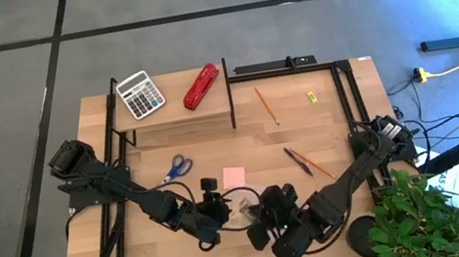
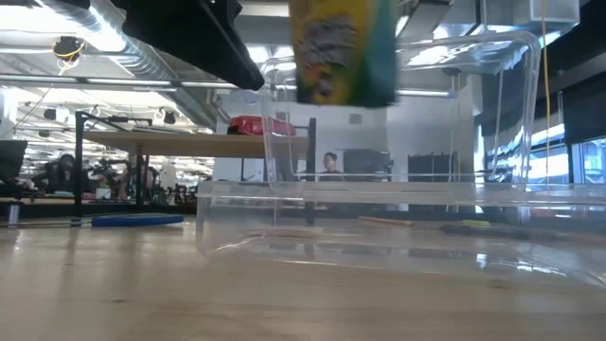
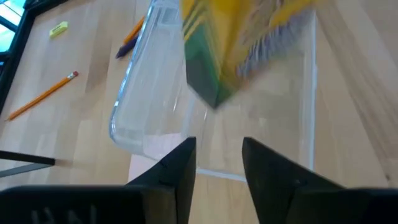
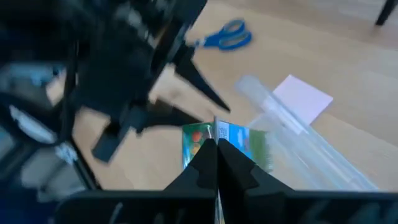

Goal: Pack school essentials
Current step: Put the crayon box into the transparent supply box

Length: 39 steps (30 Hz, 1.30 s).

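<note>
A yellow-and-green printed box [image 2: 343, 47] hangs in the air above a clear plastic case [image 2: 379, 180] that lies on the table near its front edge. My right gripper [image 4: 217, 146] is shut on this box [image 4: 239, 142]. My left gripper [image 3: 217, 165] hovers over the case's left side, opposite the right gripper [image 1: 267, 214]. Blue-handled scissors [image 1: 178, 166], a pink sticky-note pad [image 1: 234, 175], two orange pencils [image 1: 266, 105] [image 1: 315, 165], a dark pen [image 1: 297, 160] and a yellow piece [image 1: 310, 96] lie loose on the wood. My left gripper has nothing between its two parted fingers [image 3: 180, 171], slanting down above the clear case. The case rests on the table. My right gripper pinches one end of the printed box [image 4: 214, 132] between its shut fingers, slanting down from the table's right. The box [image 3: 239, 43] hangs clear above the case.
A low wooden shelf [image 1: 175, 111] at the back carries a white-grey calculator [image 1: 140, 95] and a red stapler [image 1: 201, 86]. A black frame [image 1: 339, 82] runs along the table's right side. A green plant [image 1: 422, 218] stands at the near right corner.
</note>
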{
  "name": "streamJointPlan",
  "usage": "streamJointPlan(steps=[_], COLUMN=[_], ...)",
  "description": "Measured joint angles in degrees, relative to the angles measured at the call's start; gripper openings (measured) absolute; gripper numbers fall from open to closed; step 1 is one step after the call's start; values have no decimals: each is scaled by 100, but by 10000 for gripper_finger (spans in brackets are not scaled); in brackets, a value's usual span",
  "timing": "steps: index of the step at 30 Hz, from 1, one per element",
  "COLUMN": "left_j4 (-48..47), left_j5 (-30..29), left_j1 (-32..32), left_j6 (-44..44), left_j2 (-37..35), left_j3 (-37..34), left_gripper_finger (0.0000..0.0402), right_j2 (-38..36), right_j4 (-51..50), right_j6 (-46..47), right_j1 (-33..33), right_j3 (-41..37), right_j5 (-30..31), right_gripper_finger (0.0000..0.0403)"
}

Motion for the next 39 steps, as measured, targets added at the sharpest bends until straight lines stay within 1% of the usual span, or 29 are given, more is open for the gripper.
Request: streamJointPlan(steps=[2, 7, 11, 15, 18, 20, 24, 28, 31, 34, 39], left_j4=[-3, -27, -26, -26, -6, 0, 4, 56, 184, 227, 406], left_j5=[1, 1, 1, 37, 370, 610, 807, 1441, 1780, 1802, 1801], left_j1=[-2, -2, -2, -9, -31, -61, -81, -74, -81, -79, -74], left_j6=[1, 2, 12, 104, 247, 258, 101, -44, -45, -46, -46], left_j2=[1, 2, 2, 2, 2, 2, 2, 4, 4, 7, 7], left_j3=[0, -2, -2, -2, -7, -7, -7, -9, -9, -9, -9], left_gripper_finger=[124, 124, 124, 124, 124, 124, 124, 124, 124, 124, 124], right_j2=[72, 189, 191, 216, 244, 242, 241, 316, 443, 580, 828], right_j4=[5, 24, 11, -127, -415, -416, -442, -436, -241, -74, 11], right_j6=[334, 1035, 1352, 1839, 2094, 2135, 2220, 2481, 2502, 2500, 2489], right_j1=[62, 255, 365, 457, 472, 466, 461, 463, 463, 463, 440], right_j3=[0, -2, -2, -2, -9, -9, -9, -9, -9, -9, -9], right_j5=[251, 536, 608, 817, 803, 839, 812, 754, 744, 808, 1096], right_gripper_finger=[0, 0, 0, 0, 0, 0, 0, 0, 0, 0, 0])
